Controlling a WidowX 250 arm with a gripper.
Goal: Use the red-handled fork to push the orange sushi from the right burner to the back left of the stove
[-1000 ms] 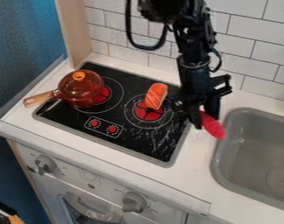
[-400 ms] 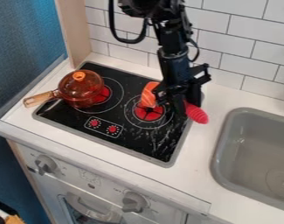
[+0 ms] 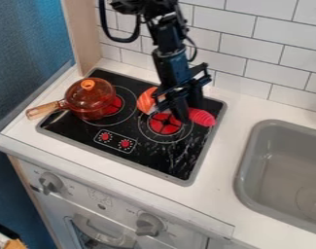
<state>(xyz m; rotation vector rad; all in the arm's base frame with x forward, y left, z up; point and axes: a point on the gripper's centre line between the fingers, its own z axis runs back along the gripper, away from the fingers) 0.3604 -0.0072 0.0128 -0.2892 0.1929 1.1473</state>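
Camera view: I inspected from left to right. At the left, an amber lidded pot (image 3: pixel 89 101) stands over the left burner of the black cooktop (image 3: pixel 153 163), its wooden handle (image 3: pixel 43 110) pointing left and near. Right of it, on the far part of the cooktop, is an orange, pale-striped piece (image 3: pixel 145 100). It lies close against the left side of my gripper (image 3: pixel 182 113); whether they touch, I cannot confirm.

Claw state: grasping, as far as I can judge, a pinkish-red ribbed piece (image 3: pixel 202 117). The ribbed piece projects to the right from between the fingers, beside the right burner (image 3: pixel 165 125) and just short of the right edge of the cooktop. Its clearance from the surface cannot be determined. The grey sink (image 3: pixel 244 160) is further right, well apart.

Handling assessment: a firm, even pinch suits the ribbed piece, since its free end projects sideways and could twist on contact. In my judgement, the claw should stay low and travel left, in slow, small corrections, pushing along the orange piece, which the claw could easily nudge.
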